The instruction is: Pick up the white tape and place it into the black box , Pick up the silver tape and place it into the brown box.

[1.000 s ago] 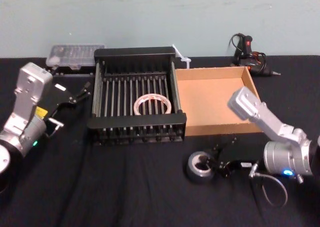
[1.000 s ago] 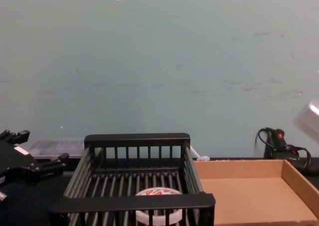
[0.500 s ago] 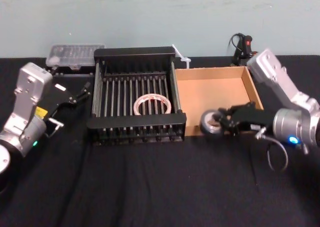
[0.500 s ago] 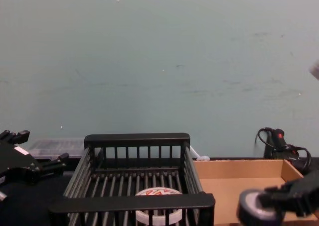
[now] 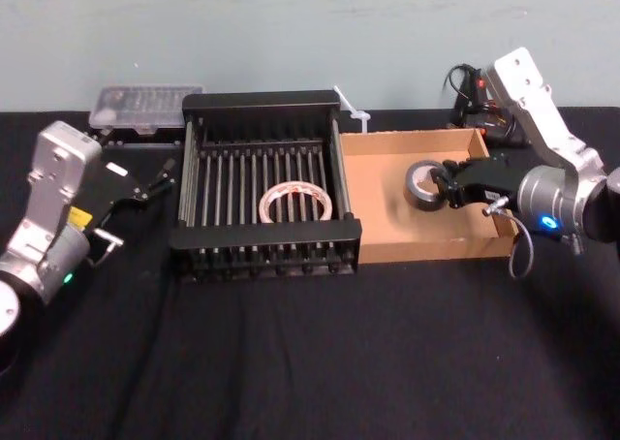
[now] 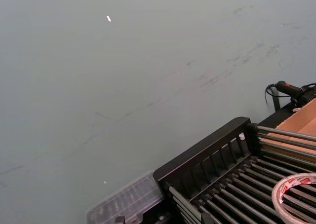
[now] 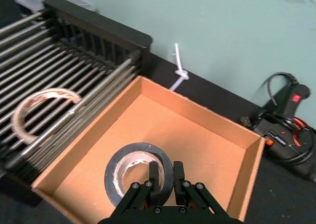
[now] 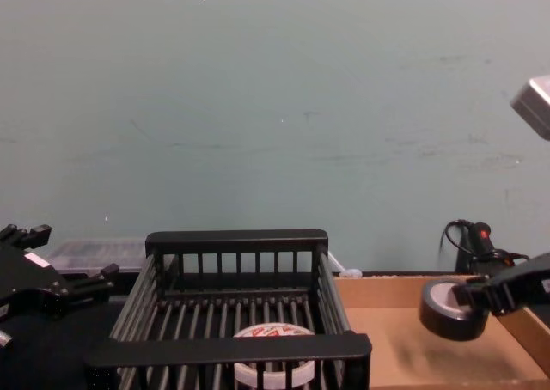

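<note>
Black cloth [image 5: 291,362] is covering the table, with a pale green wall rising behind it. The silver tape [image 5: 423,184] is hanging above the floor of the brown box [image 5: 387,246], near that tray's middle, and the chest view is showing it clear of the cardboard. The right gripper [image 5: 447,186] is clenching the roll's wall, one finger inside the core and one outside, as the right wrist view is showing [image 7: 165,177]. The roll is standing slightly tilted, its open face turned left.

Just left of the tray, touching its side, the black box [image 5: 266,236] is sitting with the white tape [image 5: 295,202] lying flat on its slatted floor, so the first half of the task looks done. The left gripper [image 5: 145,183] is parked to the left of the crate, near its far corner, fingers spread apart and grasping nothing.

Left of the crate's far end a clear plastic case [image 5: 145,106] is lying against the wall, and a black glue gun [image 5: 480,96] is resting beyond the tray's far right corner.

By my reading, the step in hand is the placing of the silver roll. The next move is calling for a short descent until the roll is close to the cardboard, then a release and a straight withdrawal, so that the inner finger is not dragging the roll out again.
</note>
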{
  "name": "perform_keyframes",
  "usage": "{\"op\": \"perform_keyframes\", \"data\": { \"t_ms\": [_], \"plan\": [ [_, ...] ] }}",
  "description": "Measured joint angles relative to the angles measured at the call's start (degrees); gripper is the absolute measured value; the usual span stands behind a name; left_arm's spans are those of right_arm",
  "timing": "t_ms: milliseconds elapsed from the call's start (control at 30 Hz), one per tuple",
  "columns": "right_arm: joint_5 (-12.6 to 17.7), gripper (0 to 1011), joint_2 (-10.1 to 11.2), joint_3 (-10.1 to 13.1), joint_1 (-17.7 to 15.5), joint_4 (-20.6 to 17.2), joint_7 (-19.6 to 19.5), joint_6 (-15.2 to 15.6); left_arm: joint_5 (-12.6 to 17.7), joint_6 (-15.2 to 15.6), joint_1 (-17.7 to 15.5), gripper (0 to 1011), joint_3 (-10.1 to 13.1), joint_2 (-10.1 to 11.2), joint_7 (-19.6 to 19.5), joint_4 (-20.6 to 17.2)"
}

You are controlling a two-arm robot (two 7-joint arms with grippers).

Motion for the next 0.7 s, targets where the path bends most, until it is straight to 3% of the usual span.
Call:
{"op": "perform_keyframes", "data": {
  "t_ms": [700],
  "plan": [
    [-0.2, 175, -0.1, 0.0, 0.1, 0.1, -0.1, 0.1, 0.0, 0.0, 0.0, 1001, 0.0, 0.0, 0.0, 0.0]
  ]
}}
